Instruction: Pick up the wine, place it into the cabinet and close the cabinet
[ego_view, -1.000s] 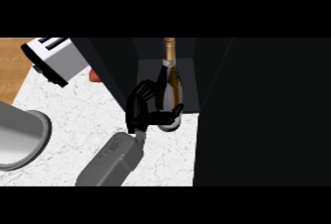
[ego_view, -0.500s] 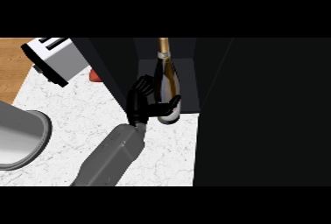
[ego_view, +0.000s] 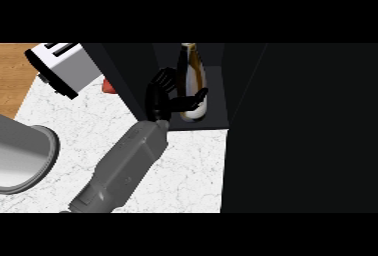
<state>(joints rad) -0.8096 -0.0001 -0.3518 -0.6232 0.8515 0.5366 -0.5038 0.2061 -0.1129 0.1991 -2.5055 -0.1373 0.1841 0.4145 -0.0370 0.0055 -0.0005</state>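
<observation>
One hand alone is shown, and it is taken to be the left, since its grey forearm comes in left of the view's middle; the right hand is not seen. Its fingers are curled against the left side of the wine bottle and the thumb is laid across the bottle's lower body, so the bottle is judged to be held. The wine bottle is stood upright inside the open cabinet, its base just behind the front edge of the cabinet floor and about midway between the side walls. Whether the base is resting on that floor cannot be told.

The placing step is judged to be almost done. The bottle would best be carried a little deeper, so that the door is not fouled, and set down level before anything is let go. The fingers should then be spread wide and the hand drawn straight back along the forearm's line. A tall, narrow bottle is easily tipped by a brush from the thumb. Little room is left beside the left wall, so sideways motion should be avoided. The toaster on the tabletop should be kept clear of as the forearm is withdrawn. Which dark panel is the door cannot be told.
</observation>
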